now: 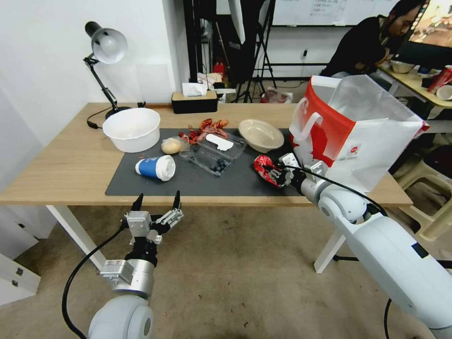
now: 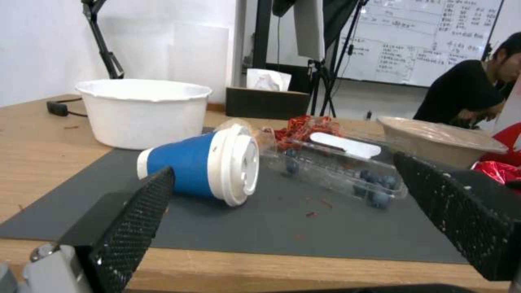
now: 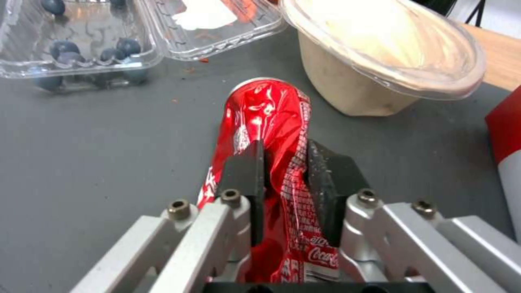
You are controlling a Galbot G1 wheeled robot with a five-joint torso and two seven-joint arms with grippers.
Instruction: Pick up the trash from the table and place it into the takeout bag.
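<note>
Looking down from my head, I see my right gripper (image 1: 278, 175) pinching a crushed red can (image 1: 264, 168) over the right end of the dark grey mat (image 1: 141, 186), just beside the foot of the red-and-white takeout bag (image 1: 358, 127), which stands open on the table (image 1: 61, 165). The beige bowl (image 1: 260, 134) sits just behind the can. A clear clamshell box (image 1: 214, 153) with blueberries lies mid-mat, red scraps (image 1: 205, 129) behind it, the wrapped bun (image 1: 172, 146) to its left, and the blue paper cup (image 1: 156, 167) lies on its side near the front. The large white bowl (image 1: 132, 129) stands at the mat's left rear corner. My left gripper (image 1: 157, 202) hovers just in front of the table's front edge, fingers spread

From my left wrist, my two black fingers (image 2: 130, 219) stand wide apart, touching nothing; the cup (image 2: 203, 169) lies ahead with its white lid toward me, the clamshell (image 2: 336, 167) beside it, the white bowl (image 2: 144, 110) behind

From my right wrist, my pads (image 3: 247, 179) press in on the dented red can (image 3: 268, 134) from both sides; the beige bowl (image 3: 374, 57), covered by a clear lid, stands close by, and the bag's red wall (image 3: 507, 134) shows at the edge
</note>
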